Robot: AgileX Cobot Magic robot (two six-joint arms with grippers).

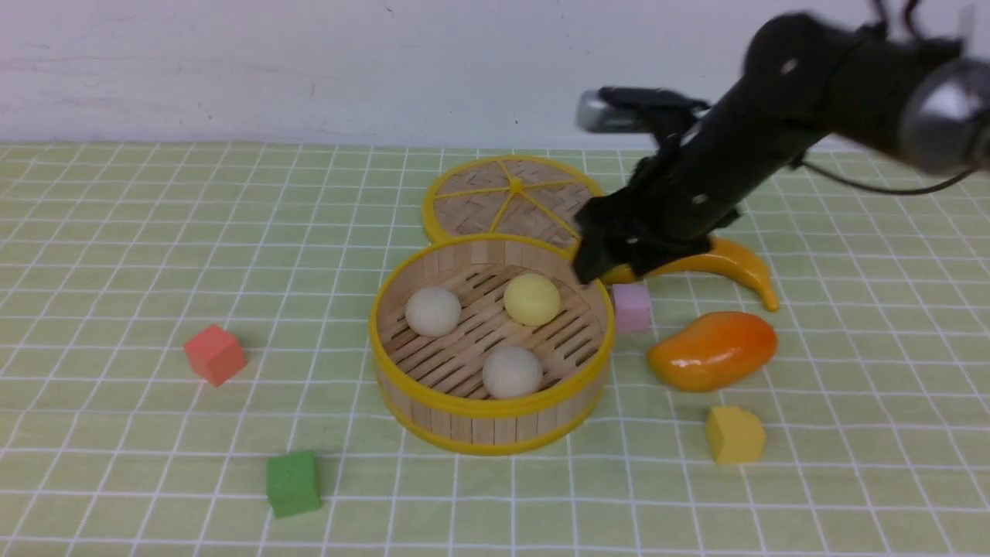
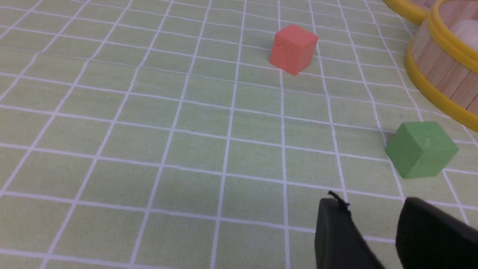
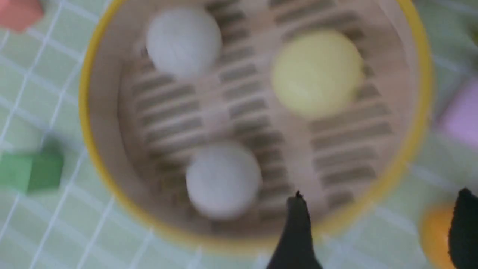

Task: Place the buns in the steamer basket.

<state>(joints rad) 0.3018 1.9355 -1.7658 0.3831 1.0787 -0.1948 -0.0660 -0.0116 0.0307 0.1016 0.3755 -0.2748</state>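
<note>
All three buns (image 1: 532,299) lie in the basket (image 1: 492,418), below the right gripper (image 1: 607,267), jaws spread, empty. They look light, smooth (likely to roll); pinch across the middle.

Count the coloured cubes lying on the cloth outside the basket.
4: red cube left of the steamer basket, green cube front-left, pink cube against its right side, yellow cube front-right. The right arm may hide others.
</note>
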